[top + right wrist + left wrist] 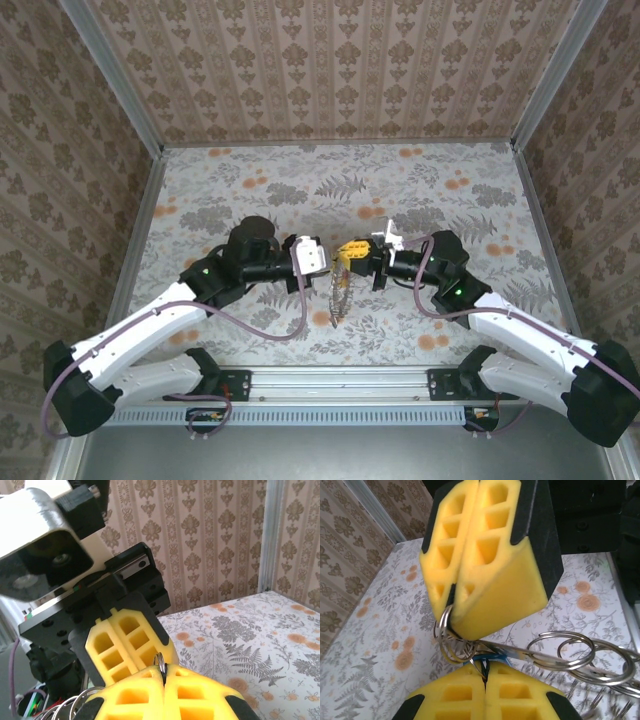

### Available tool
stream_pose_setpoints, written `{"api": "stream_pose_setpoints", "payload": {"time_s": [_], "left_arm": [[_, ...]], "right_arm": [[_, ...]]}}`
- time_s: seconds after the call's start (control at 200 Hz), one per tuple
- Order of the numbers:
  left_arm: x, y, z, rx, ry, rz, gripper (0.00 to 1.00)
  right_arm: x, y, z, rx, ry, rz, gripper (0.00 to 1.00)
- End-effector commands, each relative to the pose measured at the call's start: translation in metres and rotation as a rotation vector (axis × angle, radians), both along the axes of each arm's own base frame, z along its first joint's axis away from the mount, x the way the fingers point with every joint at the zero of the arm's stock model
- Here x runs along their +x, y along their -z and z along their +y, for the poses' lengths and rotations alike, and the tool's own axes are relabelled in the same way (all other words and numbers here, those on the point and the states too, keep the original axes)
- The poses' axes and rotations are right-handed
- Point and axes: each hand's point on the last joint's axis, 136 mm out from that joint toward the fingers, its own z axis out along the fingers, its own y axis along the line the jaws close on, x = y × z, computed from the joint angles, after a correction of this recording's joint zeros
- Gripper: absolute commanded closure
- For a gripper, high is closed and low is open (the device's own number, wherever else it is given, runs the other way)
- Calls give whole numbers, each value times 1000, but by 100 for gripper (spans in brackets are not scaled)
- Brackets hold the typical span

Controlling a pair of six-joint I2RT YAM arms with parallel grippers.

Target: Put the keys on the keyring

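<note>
Both jaws are clenched, tip to tip above the counter (250,180), each nipping the keyring (560,652). Something blue (492,656) sits at the left jaws' tips. The top view shows the chain (338,300) dangling below them, and the left wrist view shows loops (600,662) fanned out beside them.

The table (250,190), all leafy print and orange blooms, spreads wide beneath the left end effector (340,262) and right end effector (364,258). The keyring (338,298) chain dangles below them, tip maybe touching.

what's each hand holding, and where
Right hand pinches the keyring by its rim; left hand pinches something blue, likely a key, beside it.
</note>
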Motion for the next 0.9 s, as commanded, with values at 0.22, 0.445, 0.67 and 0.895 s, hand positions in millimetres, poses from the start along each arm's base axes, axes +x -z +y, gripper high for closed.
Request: {"api": "stream_pose_setpoints", "payload": {"time_s": [0.22,0.445,0.67,0.895], "left_arm": [[-11,-13,-4,-51,21,8,73],[-1,-30,24,-121,-52,55,65],[-10,-32,19,-129,32,154,71],[-6,-28,12,-130,40,185,73]], "right_arm": [[4,-24,-3,87,52,-69,100],[-7,-17,2,31,-19,-94,100],[-11,-20,9,28,-74,-105,100],[-10,-24,11,41,-64,-129,100]]}}
